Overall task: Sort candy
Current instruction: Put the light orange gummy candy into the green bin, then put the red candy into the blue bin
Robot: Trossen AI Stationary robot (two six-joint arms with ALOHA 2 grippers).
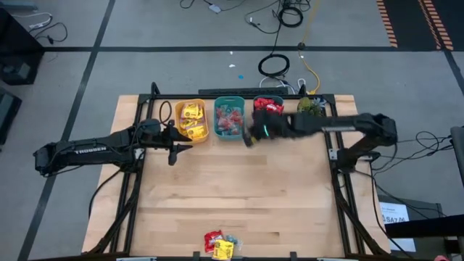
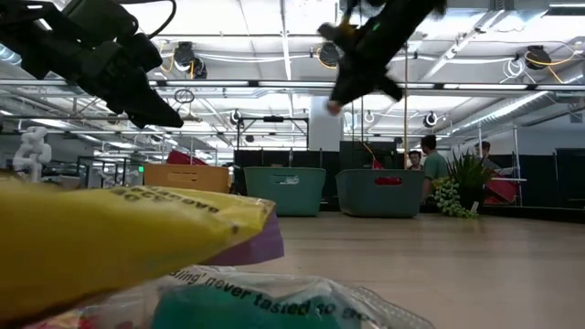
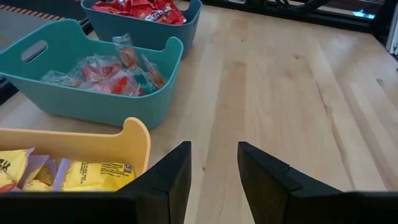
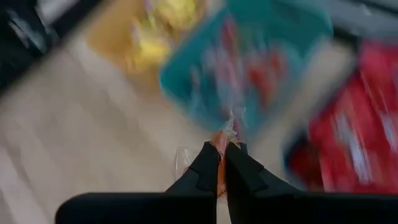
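Observation:
Candy lies in three bins along the table's far edge: yellow packets in the yellow bin (image 1: 192, 119), clear-wrapped pieces in the middle teal bin (image 1: 230, 120), red packets in the right teal bin (image 1: 268, 106). A small heap of candy (image 1: 221, 246) rests on the table at the near edge. My right gripper (image 1: 250, 138) hovers just near of the middle bin, shut on a small clear-wrapped piece (image 4: 225, 134). My left gripper (image 1: 172, 154) is open above bare wood beside the yellow bin (image 3: 93, 146), holding nothing. My right gripper (image 4: 222, 158) pinches a small clear, orange-tinted wrapped candy between its two fingertips (image 4: 208, 163). The wrapper's twisted end (image 4: 231, 124) sticks out past the tips. The piece is lifted clear of the table, above the near wall of the middle teal bin.
A small green plant (image 1: 310, 106) stands at the far right corner beside the red-packet bin. Bare wood (image 1: 239, 188) stretches between the bins and the near heap. In the low view, people (image 2: 430, 160) stand in the room behind the table.

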